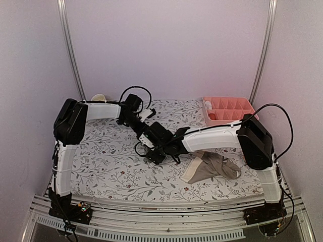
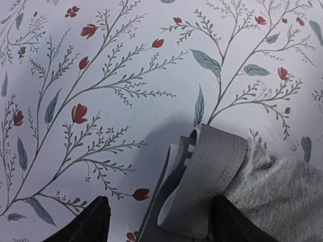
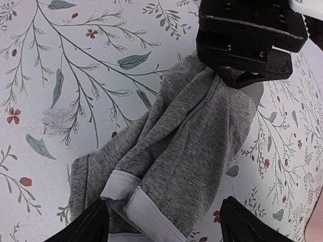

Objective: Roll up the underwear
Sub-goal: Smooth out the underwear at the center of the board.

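Right wrist view: grey underwear [image 3: 186, 131] lies bunched between the fingers of the open right end effector [image 3: 164, 209]; the open left end effector [image 2: 161, 201] straddles its far hem. Rolling looks unstarted; next, pinch an edge.

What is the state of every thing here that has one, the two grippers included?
grey underwear: bunched, not rolled, lying on the table.
taupe underwear: crumpled, not rolled, apart from both grippers.
left gripper: open, fingers on either side of the grey underwear's hemmed edge.
right gripper: open, over the other end of it.
pink tray: upright, at the far right corner.
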Robot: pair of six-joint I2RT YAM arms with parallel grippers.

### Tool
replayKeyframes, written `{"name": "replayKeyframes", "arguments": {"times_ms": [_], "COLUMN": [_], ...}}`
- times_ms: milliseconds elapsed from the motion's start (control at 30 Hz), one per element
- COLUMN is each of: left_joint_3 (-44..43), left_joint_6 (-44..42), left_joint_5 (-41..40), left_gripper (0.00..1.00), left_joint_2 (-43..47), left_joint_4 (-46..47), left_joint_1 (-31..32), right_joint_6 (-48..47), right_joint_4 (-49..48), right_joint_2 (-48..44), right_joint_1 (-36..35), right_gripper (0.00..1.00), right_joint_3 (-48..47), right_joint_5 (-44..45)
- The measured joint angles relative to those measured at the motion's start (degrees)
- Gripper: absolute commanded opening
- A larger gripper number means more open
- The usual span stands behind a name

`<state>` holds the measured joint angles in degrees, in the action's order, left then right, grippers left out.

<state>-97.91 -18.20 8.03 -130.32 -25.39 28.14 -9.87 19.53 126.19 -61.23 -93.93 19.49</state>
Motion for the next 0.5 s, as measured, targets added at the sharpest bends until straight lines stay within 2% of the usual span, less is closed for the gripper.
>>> {"name": "replayKeyframes", "arguments": {"times_ms": [133,500], "left_joint_3": [1.4,4.7], "left_joint_6": [-0.5,-1.7], "left_joint_5": [-1.1,-1.2], "left_gripper": [0.71,0.71], "left_joint_2": [0.0,1.1], "left_joint_4": [0.8,4.7], "left_joint_1": [0.0,0.0], "right_joint_6": [-0.2,-1.2], "right_joint_4": [0.2,0.8], "right_joint_2": [1.6,3.1], "right_joint_1": [0.0,0.0], "right_gripper": [0.69,0.23], "right_joint_3": [-0.8,-1.4], "right_joint_5": [1.1,1.8]}}
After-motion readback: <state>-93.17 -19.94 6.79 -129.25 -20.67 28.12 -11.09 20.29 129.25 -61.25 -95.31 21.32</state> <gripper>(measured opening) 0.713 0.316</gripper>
